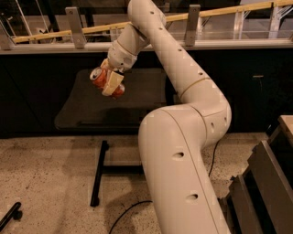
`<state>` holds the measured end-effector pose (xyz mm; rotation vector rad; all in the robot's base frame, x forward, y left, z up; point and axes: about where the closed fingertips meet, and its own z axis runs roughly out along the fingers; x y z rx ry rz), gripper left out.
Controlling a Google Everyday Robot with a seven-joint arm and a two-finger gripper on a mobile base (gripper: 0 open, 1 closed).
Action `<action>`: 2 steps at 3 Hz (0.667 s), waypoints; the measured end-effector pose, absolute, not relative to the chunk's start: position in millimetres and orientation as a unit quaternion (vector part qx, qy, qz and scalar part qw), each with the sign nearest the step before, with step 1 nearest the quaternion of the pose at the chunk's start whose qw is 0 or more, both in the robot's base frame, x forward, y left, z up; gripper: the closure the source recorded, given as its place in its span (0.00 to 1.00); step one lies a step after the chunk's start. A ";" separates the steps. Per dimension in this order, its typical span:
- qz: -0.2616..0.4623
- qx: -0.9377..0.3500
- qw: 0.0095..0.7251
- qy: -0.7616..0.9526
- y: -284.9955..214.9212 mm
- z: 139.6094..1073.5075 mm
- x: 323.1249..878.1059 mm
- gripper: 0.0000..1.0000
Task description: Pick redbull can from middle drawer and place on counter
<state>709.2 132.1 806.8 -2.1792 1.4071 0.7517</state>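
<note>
Looks down along arm (183,73) toward fingers (112,83)

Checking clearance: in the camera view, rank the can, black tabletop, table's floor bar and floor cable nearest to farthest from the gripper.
1. The redbull can, clamped in the gripper, upper left.
2. The black tabletop, just beneath it.
3. The floor bar, lower, under the table.
4. The cable, on the floor, bottom.

Gripper (108,86) over dark table (75,119); speckled floor (46,169) lower down; wooden rail (219,11) higher; dark cabinet front (261,91) rightward.
</note>
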 end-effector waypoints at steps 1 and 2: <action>0.266 -0.788 0.219 0.510 133.8 807.3 715.1 1.00; 0.265 -0.788 0.220 0.511 133.8 807.3 715.2 1.00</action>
